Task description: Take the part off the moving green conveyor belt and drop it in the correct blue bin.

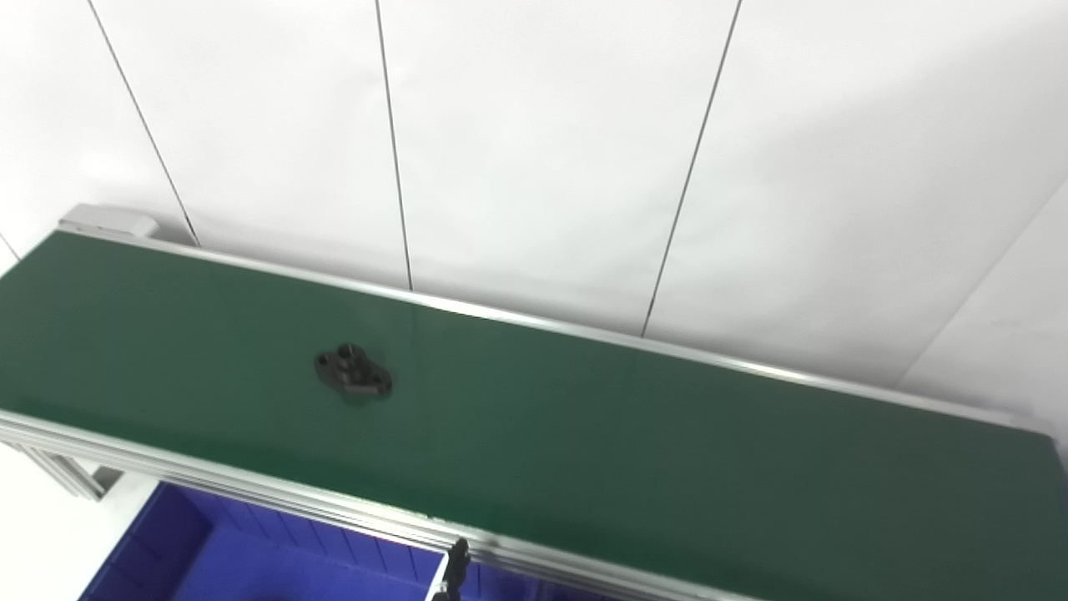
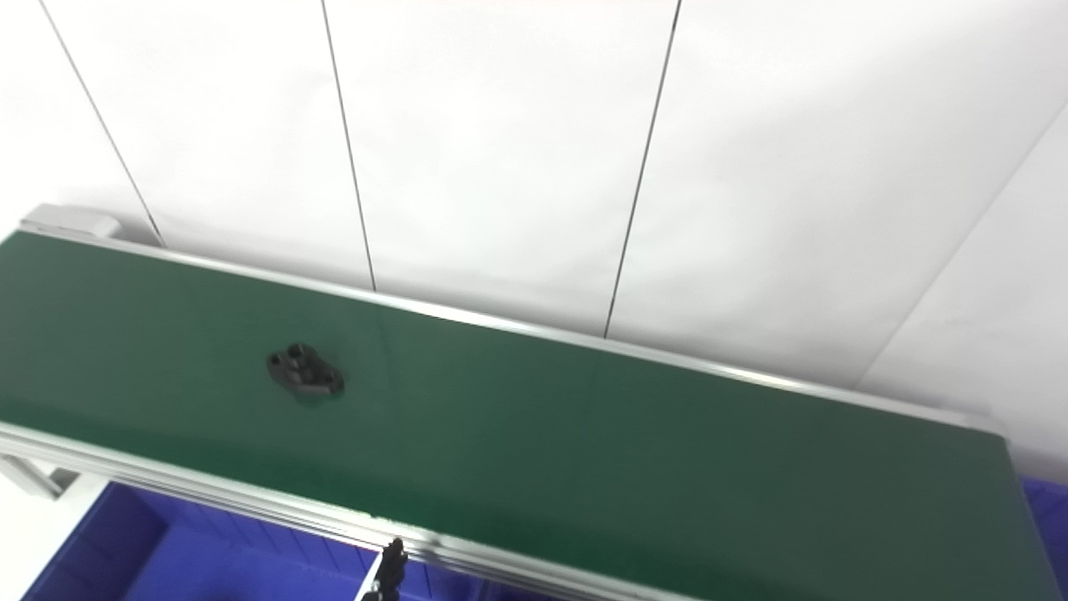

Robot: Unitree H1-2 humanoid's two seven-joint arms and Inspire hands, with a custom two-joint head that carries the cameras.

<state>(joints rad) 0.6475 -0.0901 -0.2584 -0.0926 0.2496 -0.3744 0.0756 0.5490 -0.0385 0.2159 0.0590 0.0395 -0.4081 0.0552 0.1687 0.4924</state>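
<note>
Black part (image 1: 352, 373): small flanged piece with holes, lying flat on the green conveyor belt (image 1: 584, 434), left of centre, about midway between the front rail and the back.
Hands: only one gripper's fingertip is in frame, at the bottom edge, so we cannot tell whether they are spread or closed.
Blue bin (image 1: 250, 559): sits below the belt's front rail, lower left; the dark clip-like item (image 1: 455, 568) on white in front of it is our gripper finger.
Risk, timing: belt is moving per the task; if we reach for where the part sits now, we likely close on bare belt.
Risk, grip: part is low and flat; fingers may skid over it or flip it toward the rail.
Risk, sorting: nothing here tells us which bin is correct, so a wrong drop is possible.
Risk, visibility: dark part on dark green gives weak contrast and its edges are soft.
Right eye only: a strip of blue (image 2: 1047, 517) past the belt's right end, probably another bin.
Left eye only: more of the frame leg (image 1: 62, 472) under the left end.
</note>
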